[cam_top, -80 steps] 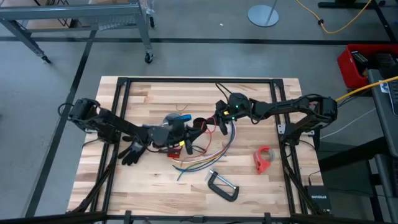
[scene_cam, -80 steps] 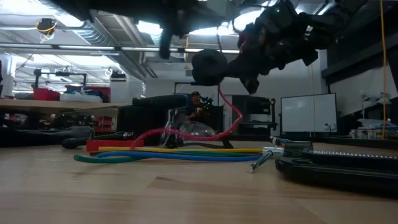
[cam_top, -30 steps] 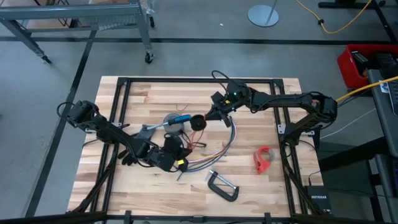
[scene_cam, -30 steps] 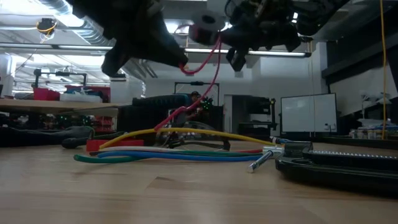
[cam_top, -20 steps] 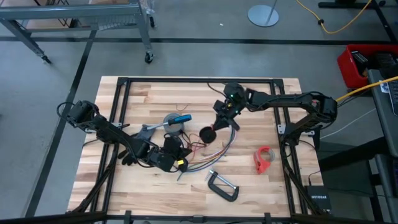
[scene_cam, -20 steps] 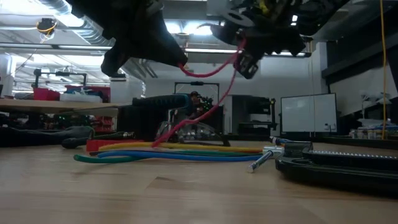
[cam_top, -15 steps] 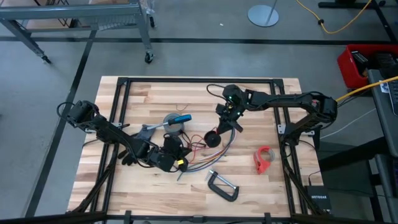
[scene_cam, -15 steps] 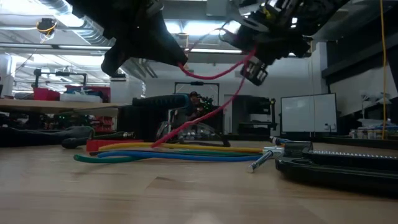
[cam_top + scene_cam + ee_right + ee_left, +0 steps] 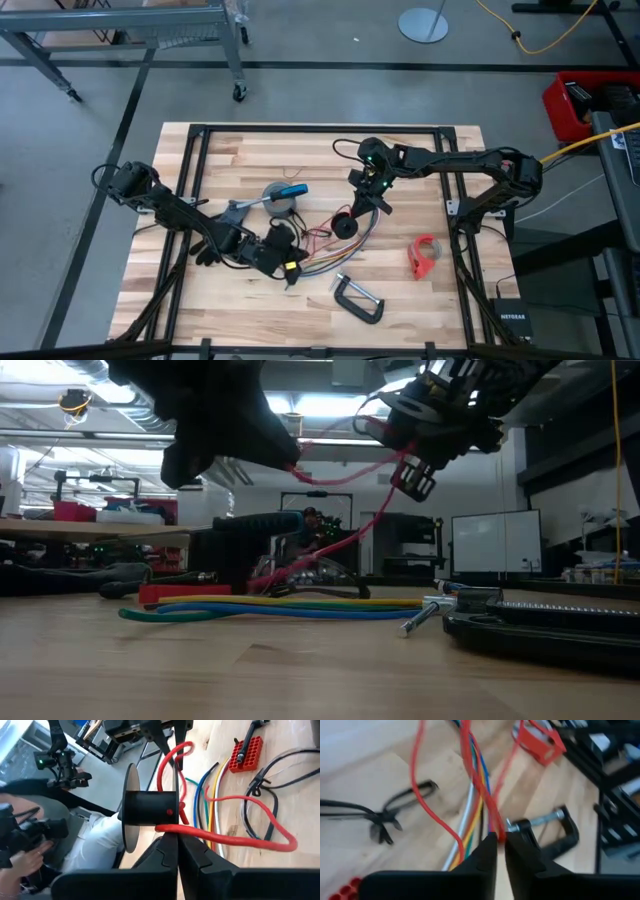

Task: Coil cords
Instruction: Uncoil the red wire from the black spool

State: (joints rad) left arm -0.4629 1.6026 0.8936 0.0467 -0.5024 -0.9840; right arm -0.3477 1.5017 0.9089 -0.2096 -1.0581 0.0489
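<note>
Two hands share one red cord [image 9: 220,834]. Over the last second the right hand [image 9: 362,190], clamped on that cord at centre frame, has carried its black spool [image 9: 343,225] across toward the coloured strands [image 9: 340,255] on the table [image 9: 420,300]. At lower left, the left hand [image 9: 288,270] looks nearly together; whether it grips, I cannot tell. Winding seems underway.

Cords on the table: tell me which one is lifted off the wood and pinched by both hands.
The red cord. The right hand pinches it beside the black spool, the left hand pinches it farther along. The yellow, blue and green cords lie flat on the table.
</note>
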